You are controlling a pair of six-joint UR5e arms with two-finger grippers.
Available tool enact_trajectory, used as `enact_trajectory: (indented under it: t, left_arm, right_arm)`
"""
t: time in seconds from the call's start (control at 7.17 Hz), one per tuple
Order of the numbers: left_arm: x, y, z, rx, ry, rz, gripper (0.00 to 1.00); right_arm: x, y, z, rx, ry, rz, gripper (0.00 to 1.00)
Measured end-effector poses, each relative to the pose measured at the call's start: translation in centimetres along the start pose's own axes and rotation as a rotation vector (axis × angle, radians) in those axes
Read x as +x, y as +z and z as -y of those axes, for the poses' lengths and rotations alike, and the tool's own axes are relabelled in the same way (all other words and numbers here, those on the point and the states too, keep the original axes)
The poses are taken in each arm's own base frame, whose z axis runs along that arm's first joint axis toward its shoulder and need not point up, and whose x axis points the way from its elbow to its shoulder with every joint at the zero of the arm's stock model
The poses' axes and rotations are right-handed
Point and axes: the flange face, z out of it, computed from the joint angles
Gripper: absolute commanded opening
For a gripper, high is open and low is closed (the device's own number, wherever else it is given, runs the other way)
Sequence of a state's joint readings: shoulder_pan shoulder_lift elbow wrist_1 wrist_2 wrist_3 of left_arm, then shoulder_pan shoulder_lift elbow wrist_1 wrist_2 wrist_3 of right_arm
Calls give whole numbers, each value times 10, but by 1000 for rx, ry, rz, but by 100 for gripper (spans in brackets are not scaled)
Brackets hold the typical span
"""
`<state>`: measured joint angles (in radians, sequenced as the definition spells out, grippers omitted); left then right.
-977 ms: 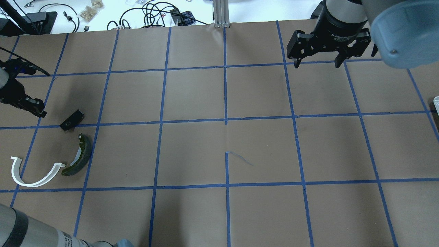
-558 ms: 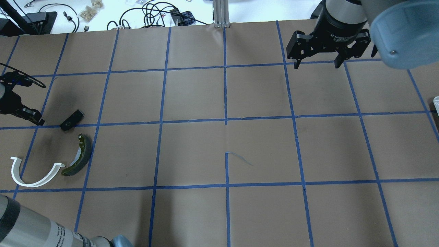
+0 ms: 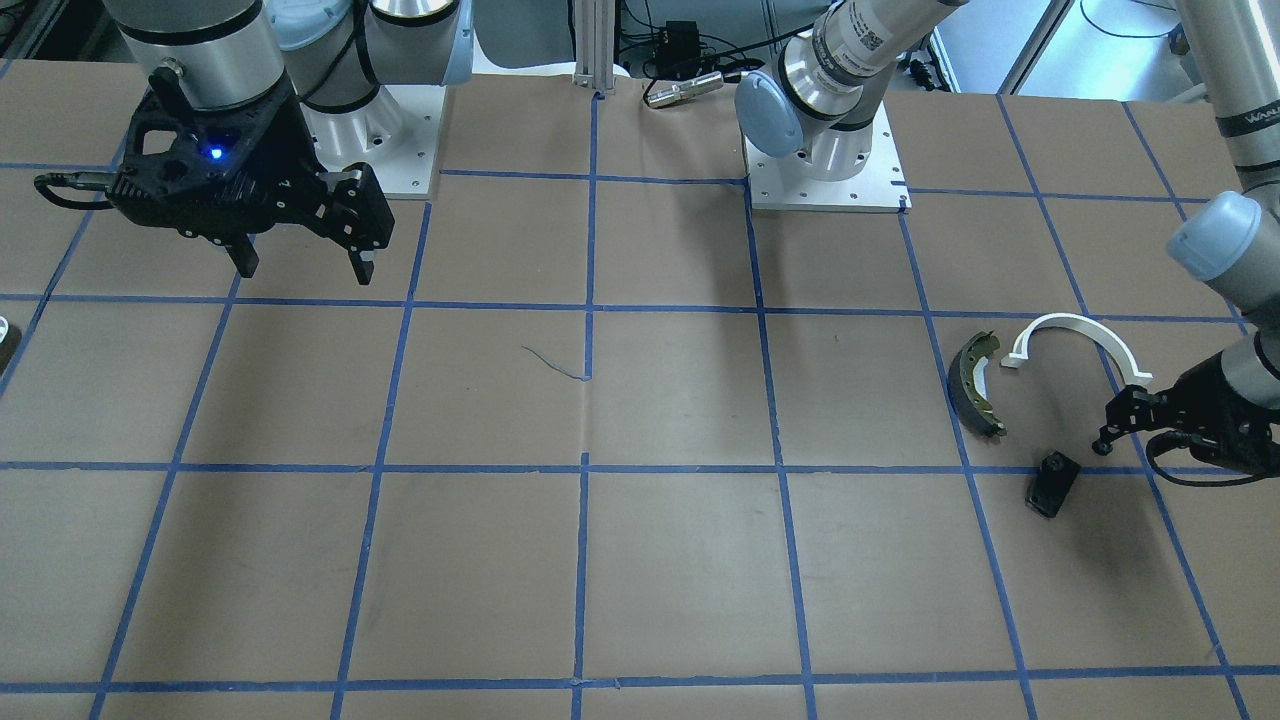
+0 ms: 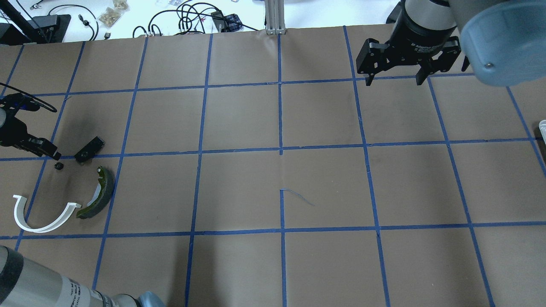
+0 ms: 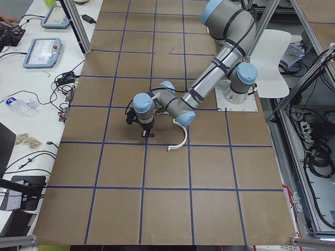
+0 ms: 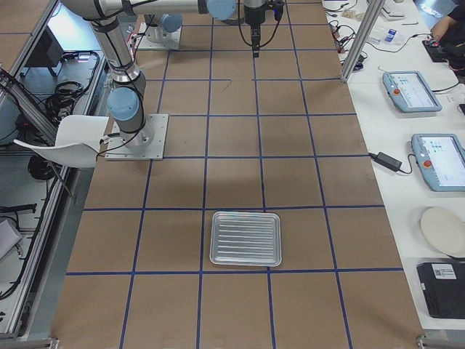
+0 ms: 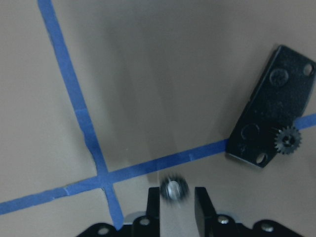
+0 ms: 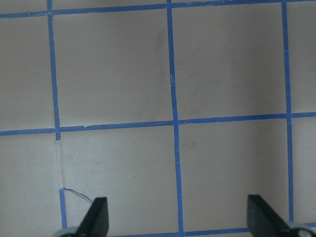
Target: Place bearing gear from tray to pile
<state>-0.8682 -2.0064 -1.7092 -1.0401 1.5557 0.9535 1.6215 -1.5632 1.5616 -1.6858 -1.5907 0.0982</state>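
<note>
The gear (image 7: 174,189) is sitting loose, and being round it is likely to roll away from the pile (image 4: 99,194), or be nudged if the fingers lift off crookedly. It is showing blurred right between the fingertips of the left end effector (image 7: 177,200), whose fingers are standing narrowly apart and seemingly not clamping it. Overhead it is lying on the surface (image 4: 239,187) just beside them, near the black plate (image 7: 269,108). A second gear (image 7: 287,139) is resting at the plate's edge. The right end effector (image 4: 392,79) is hanging wide and empty, well apart.
</note>
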Motion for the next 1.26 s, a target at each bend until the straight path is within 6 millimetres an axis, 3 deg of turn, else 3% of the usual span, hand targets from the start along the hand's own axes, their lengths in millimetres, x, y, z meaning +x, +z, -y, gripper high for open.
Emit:
enact_trajectory:
  t: [0.14,0.28,0.56,0.7,0.84,0.98,1.12,1.26]
  left_arm:
    - [27,-30,18,8,-6,16,100]
    - [77,-66,46,10,-20,20,100]
    - [215,-138,98,19,-42,35,100]
    - [290,-173,113,28,-53,44,100]
    - [352,-202,115,22,-102,42,100]
    - [398,-228,104,12,-150,40,100]
    - [423,-249,85,10,-174,40,100]
    - [433,-259,72,34,-187,46,100]
  right_arm:
    - [0,0,0,0,0,0,100]
    - [0,0,0,0,1,0,100]
    - [0,0,0,0,0,0,100]
    - [0,0,0,0,0,0,100]
    - [0,0,0,0,0,0,100]
    - [0,0,0,0,0,0,100]
    - [0,0,0,0,0,1,100]
    - [0,0,0,0,0,0,100]
